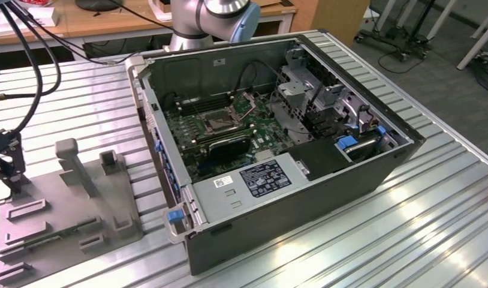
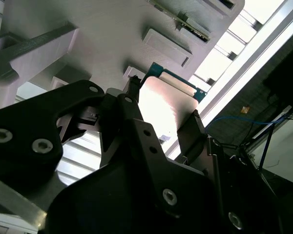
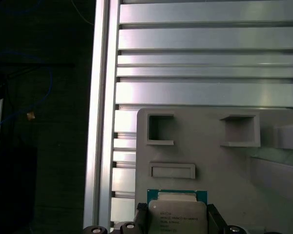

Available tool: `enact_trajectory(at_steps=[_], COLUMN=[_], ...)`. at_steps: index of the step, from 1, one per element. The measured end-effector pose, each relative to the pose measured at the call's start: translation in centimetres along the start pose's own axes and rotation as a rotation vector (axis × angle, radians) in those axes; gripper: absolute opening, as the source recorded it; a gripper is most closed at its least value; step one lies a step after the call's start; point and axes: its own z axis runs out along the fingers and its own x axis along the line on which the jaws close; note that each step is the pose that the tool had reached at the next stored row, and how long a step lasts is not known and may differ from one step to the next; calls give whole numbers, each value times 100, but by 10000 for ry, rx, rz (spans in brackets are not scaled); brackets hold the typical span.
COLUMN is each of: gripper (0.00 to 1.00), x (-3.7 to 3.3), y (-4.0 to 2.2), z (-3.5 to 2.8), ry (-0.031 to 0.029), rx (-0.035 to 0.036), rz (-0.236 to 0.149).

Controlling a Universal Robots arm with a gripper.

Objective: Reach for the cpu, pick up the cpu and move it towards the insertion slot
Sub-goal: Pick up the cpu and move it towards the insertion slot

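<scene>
My gripper (image 3: pixel 177 220) is closed on the cpu (image 2: pixel 161 108). In both wrist views one of my fingers (image 3: pixel 142 217) stands against each of two opposite edges of the chip, its silvery face turned up between them. The chip's green rim shows past the metal lid on the side away from my palm. The chip does not rest on the grey fixture block (image 3: pixel 210 165) but hangs above it.

In the first wrist view the chip is near the block's outer edge. Just beyond that edge run the ribbed table (image 3: pixel 200 68) and its bright side rail (image 3: pixel 101 122), then dark open floor.

In the exterior view I am at the far left of the frame, over the fixture block's left end. The block's upright post (image 1: pixel 72 161) rises just to the exterior view's right of me. A strip of bare table lies between the block and the open computer case (image 1: pixel 308 198).

The insertion slot (image 1: pixel 214 123) lies inside the case on the green board, well apart from me, in the middle of the frame. It sits below the case's raised far wall (image 1: pixel 152 138). The case is open above the slot, with black cables (image 1: pixel 248 81) arching just behind it.
</scene>
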Motion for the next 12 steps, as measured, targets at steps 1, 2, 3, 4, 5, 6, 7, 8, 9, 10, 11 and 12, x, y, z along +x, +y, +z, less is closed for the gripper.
enact_trajectory(at_steps=[1, 2, 3, 4, 5, 6, 7, 8, 9, 10, 11, 12], gripper=[55, 55, 55, 55, 55, 55, 55, 55, 55, 55, 55, 55], x=[0, 0, 0, 0, 0, 0, 0, 0, 0, 0, 0, 0], y=[0, 0, 0, 0, 1, 1, 1, 1, 1, 1, 1, 1], z=[-1, -3, -5, -7, -11, -14, -17, -19, -21, -23, -25, -27], ry=[-1, 0, 0, 0, 1, 1, 1, -1, -1, -1, -1, 0], rx=[-1, 0, 0, 0, 1, 1, 1, 0, 0, 0, 0, 1], rz=[0, 0, 0, 0, 0, 0, 0, 0, 0, 0, 0, 0])
